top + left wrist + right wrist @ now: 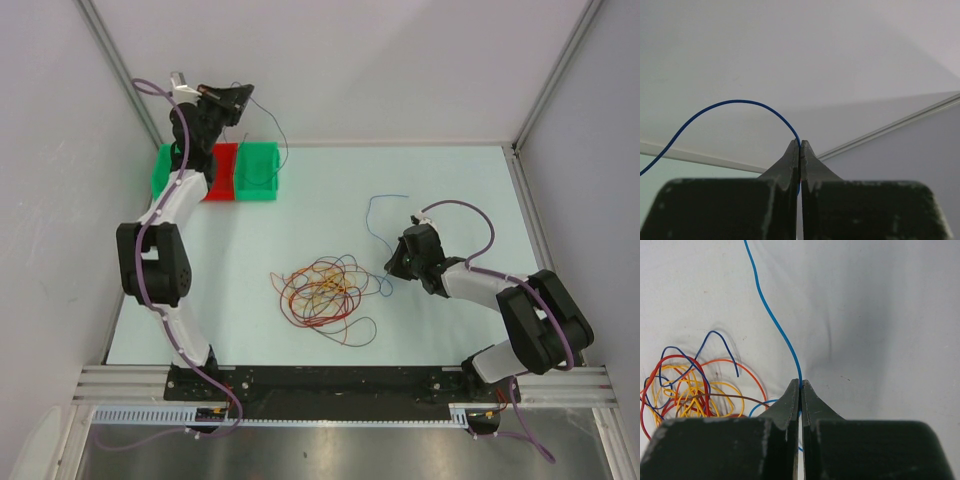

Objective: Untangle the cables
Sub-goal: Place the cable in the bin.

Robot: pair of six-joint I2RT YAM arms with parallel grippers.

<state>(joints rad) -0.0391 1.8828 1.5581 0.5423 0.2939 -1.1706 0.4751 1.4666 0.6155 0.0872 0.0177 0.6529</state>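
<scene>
Left gripper (800, 146) is pinched shut on a single dark blue wire (735, 101), held high at about 10 o'clock of the table (460, 200), above the green and red bins (225, 175). The wire arcs out from the tips and droops toward the right-hand green bin (260, 172), though whether its end touches that bin cannot be told. Right gripper (800, 385) is likewise closed, gripping a lighter blue wire (771, 315) low over the table at about 3 o'clock, just beside the knot of cables (325, 290). The free length of that wire runs off toward 12 o'clock, apart from the rest, while its lower part curls close to the edge of the pile.

Most of the cables lie in one loose heap of red, orange, yellow and dark loops just on the near side of the table's middle. By the look of it the job is at an early stage: one wire appears fully free and ready to drop, a second is only partly clear, and the bulk of the loops is not yet separated. Whether the bins hold any wires cannot be seen.
</scene>
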